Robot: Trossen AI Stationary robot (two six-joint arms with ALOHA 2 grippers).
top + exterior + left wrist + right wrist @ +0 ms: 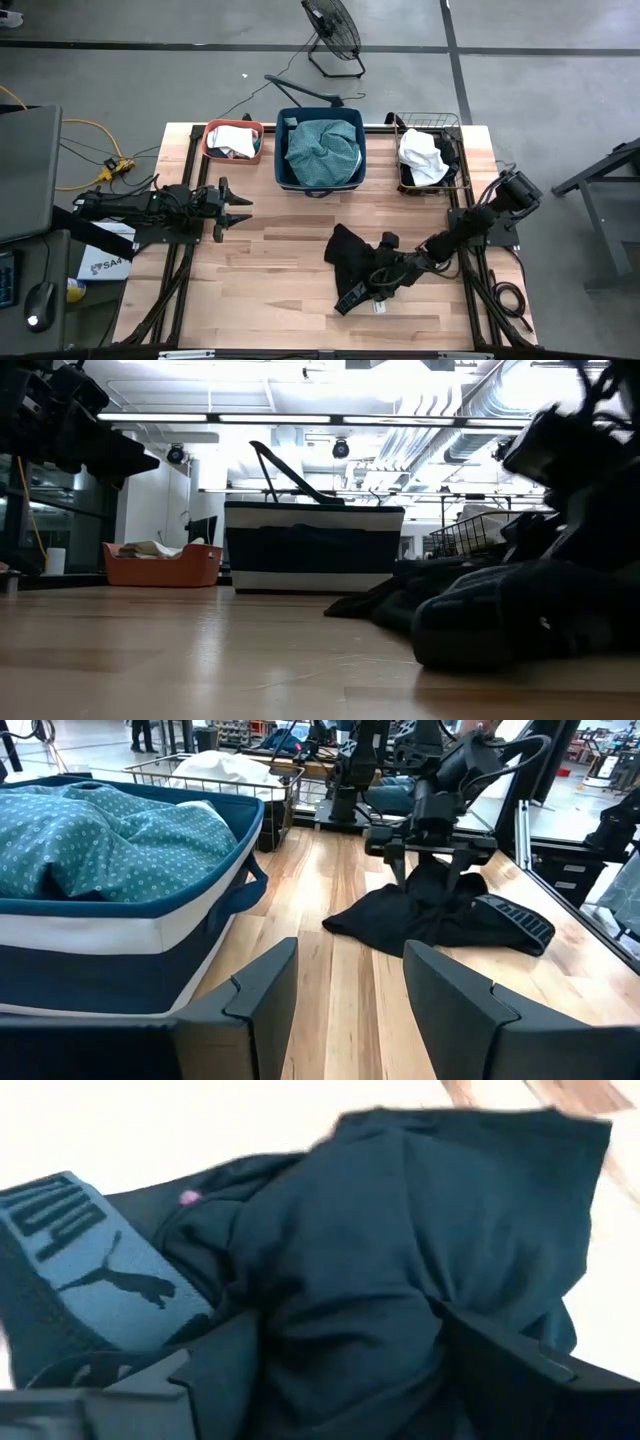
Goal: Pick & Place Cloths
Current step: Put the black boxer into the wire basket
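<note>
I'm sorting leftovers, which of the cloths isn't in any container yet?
The black garment lying on the bare tabletop under the right gripper; the others sit in containers.

Back edge: orange plastic basin (pixel 232 141), navy fabric tub (pixel 320 152) and black wire basket (pixel 432 155) stand in a row, narrow gaps between.
Left half: bare wooden counter (pixel 280 270) beside the left gripper (pixel 243 208), passable.
Right-centre: crumpled black cloth (pixel 352 258) under the right gripper (pixel 372 283) blocks passage.
</note>
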